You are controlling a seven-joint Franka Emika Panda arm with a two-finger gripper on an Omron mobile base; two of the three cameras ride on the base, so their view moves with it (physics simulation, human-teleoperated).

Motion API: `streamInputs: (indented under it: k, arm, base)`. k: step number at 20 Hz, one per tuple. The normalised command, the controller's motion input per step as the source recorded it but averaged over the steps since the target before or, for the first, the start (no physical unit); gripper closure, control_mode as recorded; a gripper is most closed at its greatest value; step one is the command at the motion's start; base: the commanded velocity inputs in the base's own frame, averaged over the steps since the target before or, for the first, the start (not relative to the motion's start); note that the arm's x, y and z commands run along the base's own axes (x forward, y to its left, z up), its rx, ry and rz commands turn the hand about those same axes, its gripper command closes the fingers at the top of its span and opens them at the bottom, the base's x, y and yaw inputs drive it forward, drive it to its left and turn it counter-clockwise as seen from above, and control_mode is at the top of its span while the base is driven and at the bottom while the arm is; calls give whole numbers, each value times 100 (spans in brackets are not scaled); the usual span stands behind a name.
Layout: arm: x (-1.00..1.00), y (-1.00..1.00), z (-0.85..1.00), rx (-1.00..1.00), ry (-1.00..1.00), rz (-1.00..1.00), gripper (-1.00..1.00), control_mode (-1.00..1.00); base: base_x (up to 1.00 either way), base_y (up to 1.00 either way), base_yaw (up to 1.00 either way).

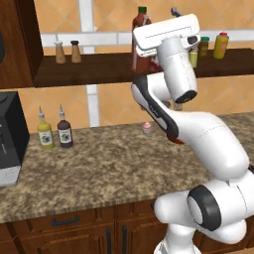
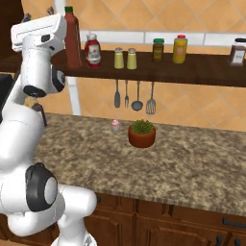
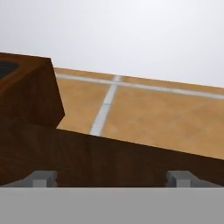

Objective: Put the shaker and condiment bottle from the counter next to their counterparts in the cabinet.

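Note:
On the cabinet shelf the tall red-orange condiment bottle with a green cap stands upright, right beside the red white-capped bottle. Just right of them, two small yellow-green shakers stand side by side. My gripper is open, its fingertips wide apart with nothing between them. It faces the cabinet's dark wood and the tiled wall. The hand hangs at shelf height, left of the condiment bottle and apart from it. In the left base view the hand partly covers the bottle.
The counter carries a potted plant, a small pink cupcake, thin-spouted yellow and dark bottles and a black machine. Utensils hang under the shelf. Brown shakers, a jar and a yellow bottle share the shelf.

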Motion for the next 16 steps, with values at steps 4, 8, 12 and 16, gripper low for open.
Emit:
streamInputs:
  k: [4,8,12,16]
  arm:
    - [-100,-1,-65,0,-30,0,-100,-100]
    - [-100,0,-88,0,-20,0,-100,-100]
    - [-100,4,-100,-9,8,4,-100,-100]
    - [-100,12,-100,-8,17,11,-100,-100]
  base:
    - [0,0,0]
    - [0,0,0]
    - [0,0,0]
    - [0,0,0]
